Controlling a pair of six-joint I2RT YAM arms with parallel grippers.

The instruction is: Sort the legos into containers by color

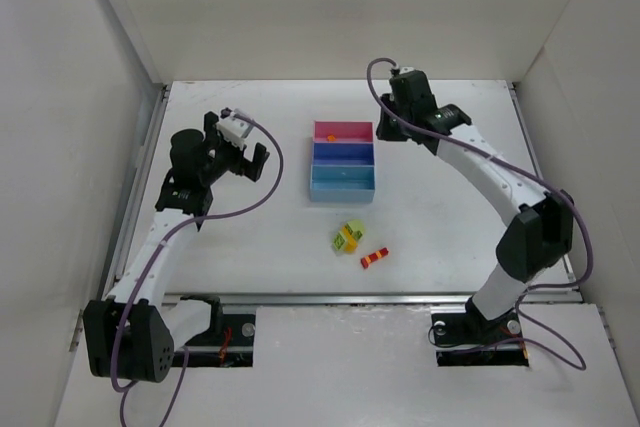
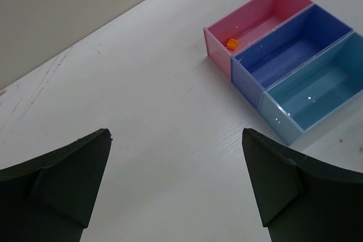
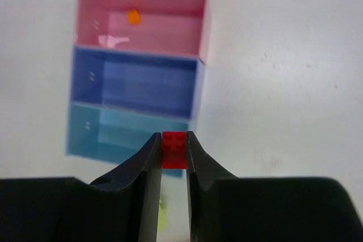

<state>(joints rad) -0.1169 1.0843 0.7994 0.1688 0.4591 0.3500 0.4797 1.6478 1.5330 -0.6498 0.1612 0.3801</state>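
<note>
The tray (image 1: 343, 161) sits in the middle of the white table (image 1: 450, 227). It has three bins in a row: the pink bin (image 1: 352, 132) at the far end, the dark blue bin (image 1: 344, 152) in the middle, and the light blue bin (image 1: 343, 183) at the near end.

One tiny orange brick (image 1: 331, 137) lies inside the pink bin, close to its left wall. The other two bins hold no bricks.

The right gripper (image 3: 174, 139) is just beside the pink end of the tray, on its right side. Its two fingers are squeezed tight on a red brick (image 3: 174, 151).

The left gripper (image 2: 176, 134) is well off to the left of the tray. Its fingers (image 2: 57, 179) are spread wide with nothing between them.

Two yellow-green bricks (image 1: 348, 236) lie touching each other on the table, a little way in front of the light blue end of the tray. A red and orange brick (image 1: 375, 258) lies near them, a bit farther from the tray.
</note>
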